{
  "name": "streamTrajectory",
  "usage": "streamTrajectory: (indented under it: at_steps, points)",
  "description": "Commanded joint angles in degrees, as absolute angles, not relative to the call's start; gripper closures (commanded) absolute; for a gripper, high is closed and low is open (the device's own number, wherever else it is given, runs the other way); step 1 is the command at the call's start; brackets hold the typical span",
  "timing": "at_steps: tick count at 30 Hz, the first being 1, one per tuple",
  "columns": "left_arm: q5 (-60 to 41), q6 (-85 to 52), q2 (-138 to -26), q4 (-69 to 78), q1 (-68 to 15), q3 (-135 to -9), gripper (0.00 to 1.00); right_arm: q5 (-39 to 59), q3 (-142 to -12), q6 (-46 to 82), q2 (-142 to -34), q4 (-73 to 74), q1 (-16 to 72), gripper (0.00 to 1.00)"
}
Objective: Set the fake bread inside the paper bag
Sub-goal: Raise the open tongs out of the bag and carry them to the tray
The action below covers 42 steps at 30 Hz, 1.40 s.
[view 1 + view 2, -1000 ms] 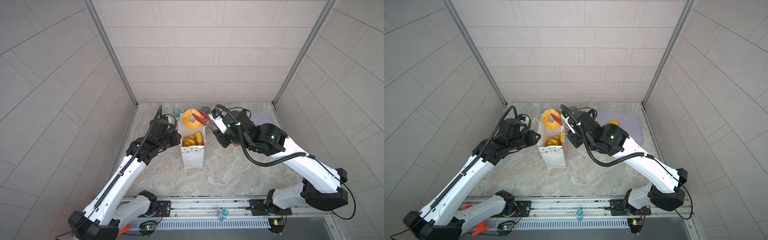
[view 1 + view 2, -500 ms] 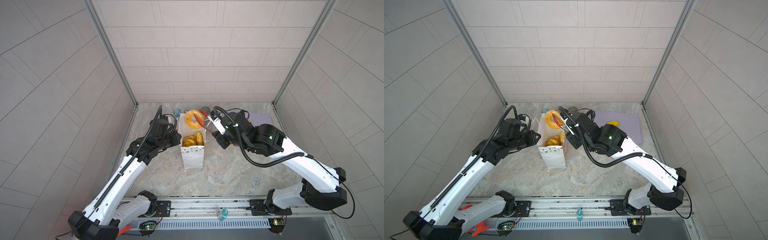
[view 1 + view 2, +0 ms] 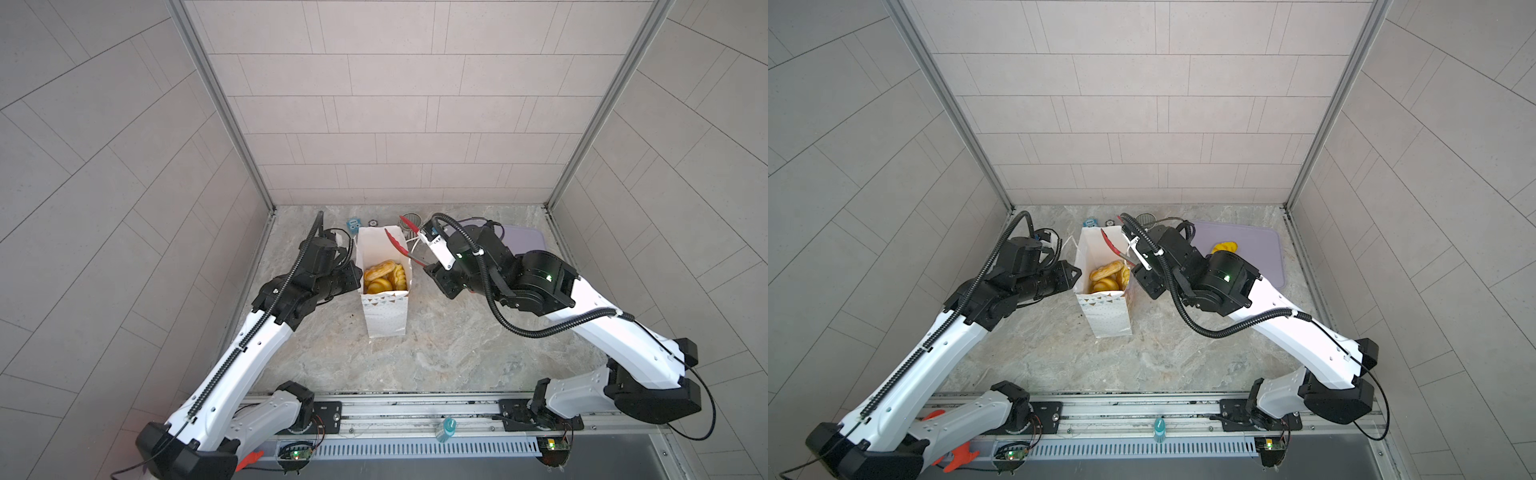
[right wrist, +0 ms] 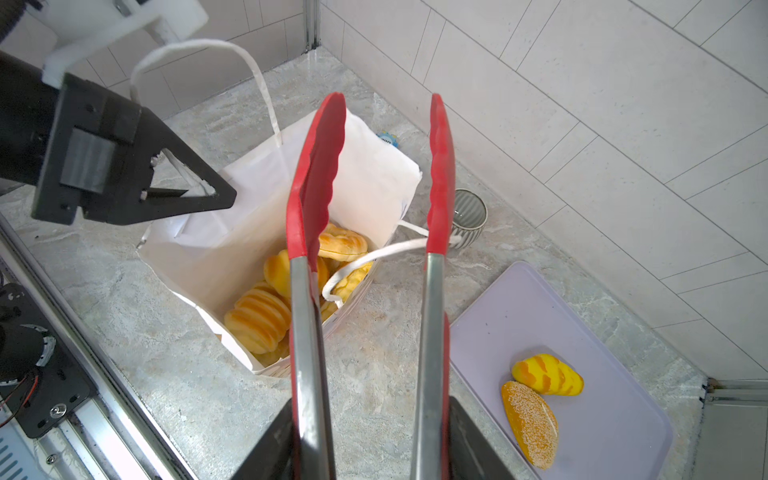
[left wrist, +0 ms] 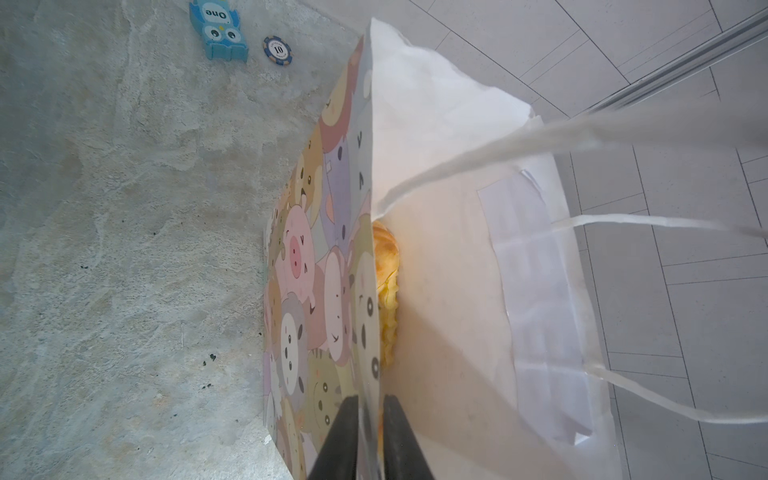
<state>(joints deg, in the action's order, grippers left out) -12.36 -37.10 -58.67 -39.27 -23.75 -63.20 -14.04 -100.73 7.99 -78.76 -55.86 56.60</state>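
Note:
The white paper bag [image 3: 384, 316] [image 3: 1106, 316] stands upright and open in the middle, cartoon animals on its side [image 5: 316, 291]. Several golden fake breads [image 3: 384, 276] [image 4: 257, 318] lie inside. My left gripper [image 5: 368, 401] [image 3: 353, 276] is shut on the bag's left wall at the rim. My right gripper [image 4: 370, 405] [image 3: 428, 268] is shut on the red-tipped metal tongs [image 4: 318, 174], which hang spread over the bag mouth with nothing between their tips. A striped yellow bread [image 4: 547, 380] and a sesame bun [image 4: 528, 422] lie on the lilac tray [image 4: 602, 415].
A striped cup [image 4: 467, 216] stands behind the bag near the back wall. A blue owl block [image 5: 218, 31] and a poker chip [image 5: 277, 50] lie at the back. The lilac tray [image 3: 1258, 249] fills the back right corner. Both bag cord handles lean outward.
A second ago the tongs pinched a ring bagel above the bag. The tongs have since spread and the bagel has dropped into the bag. My left gripper has kept still.

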Motion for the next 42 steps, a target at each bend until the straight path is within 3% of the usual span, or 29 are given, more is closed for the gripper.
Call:
streamTrajectory:
  at_steps: [1, 12, 18, 30, 42]
  points:
    - [-11.79, -37.27, -57.55, -39.29, -23.49, -62.91, 0.82, -17.32, -100.21, 8.55, -76.27, -52.43, 56.87, 0.50]
    - [-11.65, -37.27, -56.86, -39.90, -23.47, -63.12, 0.82, -26.77, -99.22, 9.03, -71.70, -48.83, 55.87, 0.50]
    - [-11.70, -37.24, -56.66, -39.99, -23.47, -63.18, 0.82, -26.20, -97.19, 10.89, -68.55, -48.45, 50.41, 0.49]
    - [-12.03, -37.00, -57.13, -39.81, -23.49, -63.45, 0.82, -8.76, -89.21, 22.10, -65.39, -48.52, 26.02, 0.49]
    - [-12.67, -36.56, -57.46, -39.04, -23.47, -63.20, 0.82, 11.95, -78.11, 33.45, -71.42, -38.77, 2.81, 0.52]
